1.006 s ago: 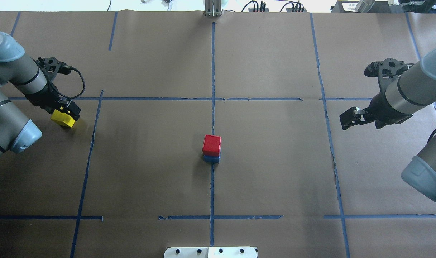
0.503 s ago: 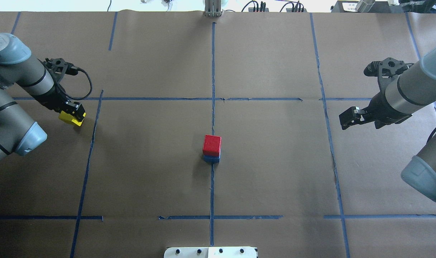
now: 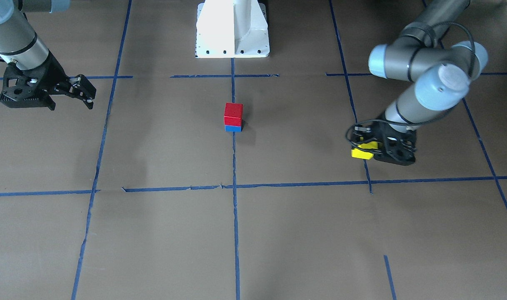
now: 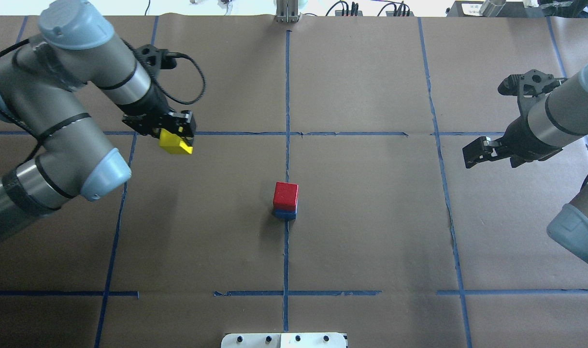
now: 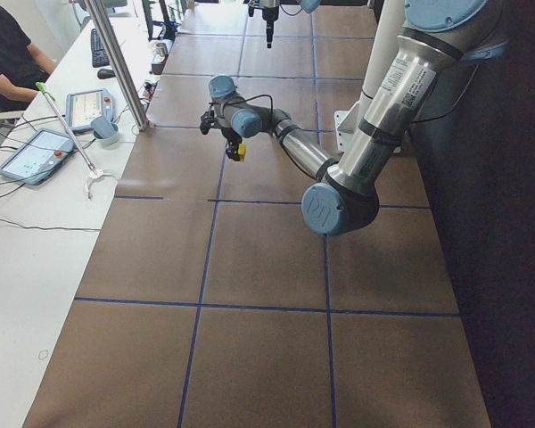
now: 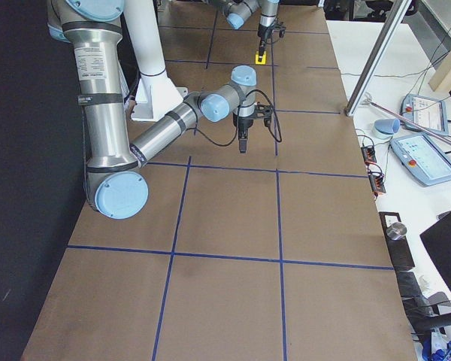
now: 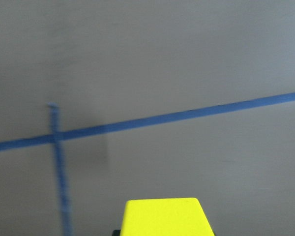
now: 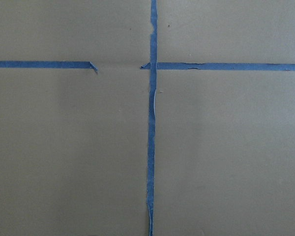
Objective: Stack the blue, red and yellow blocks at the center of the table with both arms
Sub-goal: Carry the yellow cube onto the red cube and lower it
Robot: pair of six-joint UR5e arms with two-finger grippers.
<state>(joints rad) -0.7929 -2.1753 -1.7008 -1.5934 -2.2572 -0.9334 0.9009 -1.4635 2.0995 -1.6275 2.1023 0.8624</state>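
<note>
Front-facing: the left gripper pinches the bright yellow matte cube, well apart from the red matte cube atop the blue matte cube at the centre of the brown surface. Overhead: the right gripper hangs spread. The last carry seems in hand; next, yellow likely needs aligning over red.

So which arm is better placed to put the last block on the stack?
Left. The left gripper holds the yellow block; the right gripper is empty, far from the red block on the blue block.
</note>
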